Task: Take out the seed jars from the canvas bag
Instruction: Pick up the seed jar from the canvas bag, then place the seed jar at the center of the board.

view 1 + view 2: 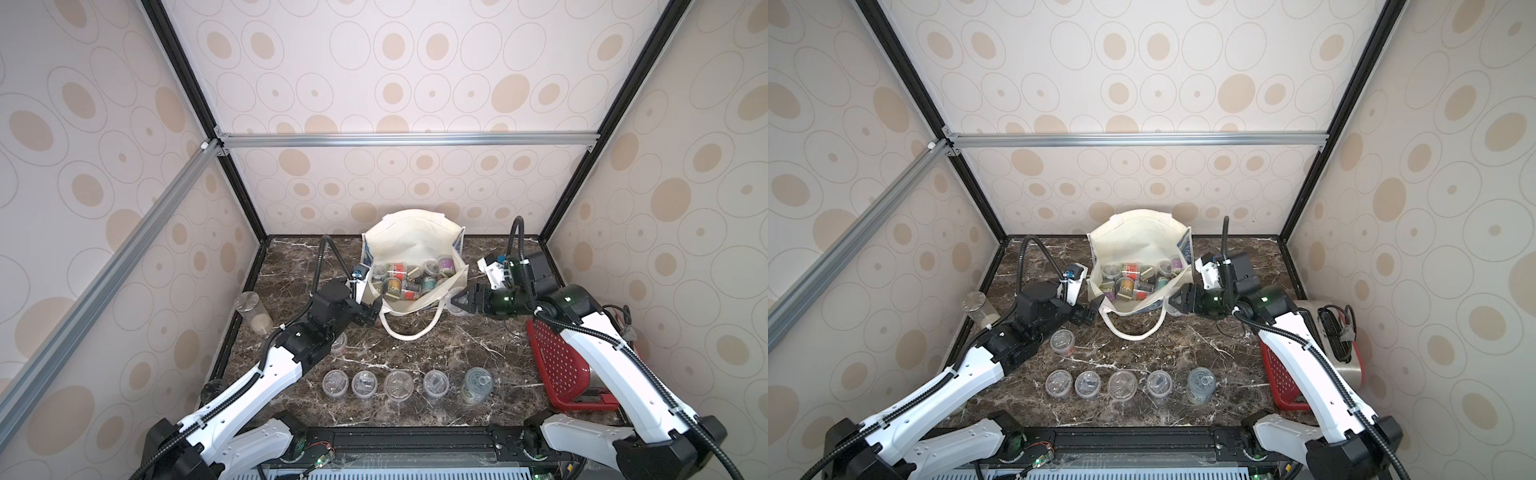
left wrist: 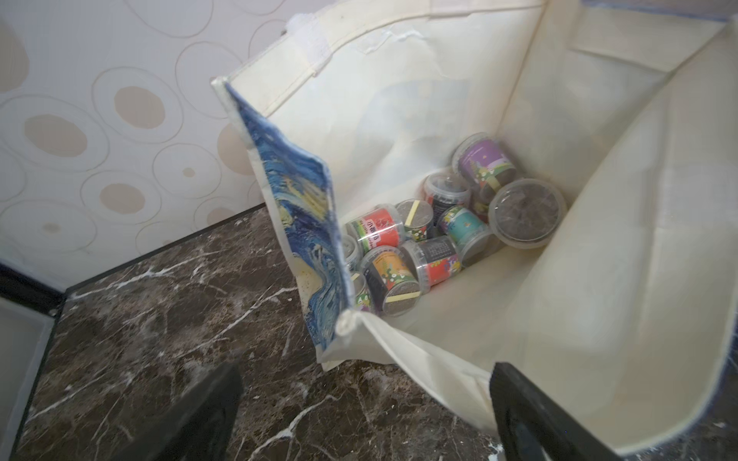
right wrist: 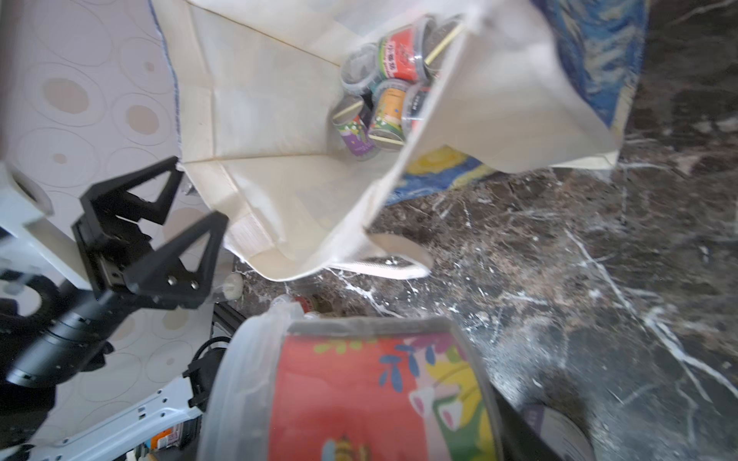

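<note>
At the rear centre of the dark, white-veined marble-pattern tabletop (image 1: 465,353), the cream canvas bag (image 1: 411,239), soft-walled and printed outside with swirled blue and yellow, is stood open, with one white strap handle (image 1: 409,336) draped forward onto the table. About ten small round seed jars (image 1: 411,279) of clear plastic, with transparent lids and red, purple, teal or orange printed labels, are piled on the bag floor, most tipped on their sides. A row of five clear jars (image 1: 399,384) is set upright near the front edge, and a single clear jar (image 1: 1062,341) is seen beside the left forearm. The right gripper (image 1: 456,305) is clamped on a red-labelled jar (image 3: 371,391), which is held outside the bag, just beside its right near corner. The left gripper (image 1: 371,312) is spread wide and empty, just beside the bag's left near corner, apart from the piled jars. Both arms are reached forward from the front rail, forearms sloped low, wrists turned inward toward the bag.
</note>
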### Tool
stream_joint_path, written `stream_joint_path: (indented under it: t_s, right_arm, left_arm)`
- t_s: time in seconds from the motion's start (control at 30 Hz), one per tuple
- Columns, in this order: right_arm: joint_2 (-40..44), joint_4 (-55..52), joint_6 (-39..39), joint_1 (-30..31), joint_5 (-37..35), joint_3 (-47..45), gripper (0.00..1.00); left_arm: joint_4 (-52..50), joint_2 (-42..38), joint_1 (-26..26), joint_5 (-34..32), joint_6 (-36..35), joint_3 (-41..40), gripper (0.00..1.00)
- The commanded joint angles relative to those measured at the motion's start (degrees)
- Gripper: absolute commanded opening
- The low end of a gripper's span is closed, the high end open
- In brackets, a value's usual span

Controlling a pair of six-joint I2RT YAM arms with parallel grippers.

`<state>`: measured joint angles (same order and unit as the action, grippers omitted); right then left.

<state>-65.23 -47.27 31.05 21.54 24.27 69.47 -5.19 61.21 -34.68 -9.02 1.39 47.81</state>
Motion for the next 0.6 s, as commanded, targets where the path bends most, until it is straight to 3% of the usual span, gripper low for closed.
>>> stream_joint_path:
  t_s: [0.0,0.13,0.27,0.4,0.57]
  right_arm:
    - [1.92,-7.00,-2.06,-1.07,-2.36,-5.21,0.69]
    - [3.09,-4.29,-0.71,-1.16,-0.19,-11.81,0.69]
    - [0.97,5.20,1.39,-1.11,2.83,-18.03,0.69]
    - [-6.46,15.34,3.66,-1.06,5.88,-20.65,0.69]
    - [-15.94,17.82,1.03,-1.06,4.38,-18.90,0.70]
  left_arm:
    - [-3.46,3.76,-0.03,-10.59,3.36,5.51,0.98]
    - [-4.41,8.78,0.54,-11.06,4.24,10.05,0.98]
    - [-4.20,13.49,2.18,-12.24,6.30,14.56,0.98]
    - [-7.04,18.51,6.89,-9.65,9.78,20.16,0.98]
    - [-11.29,20.42,10.47,-4.52,11.28,24.19,0.98]
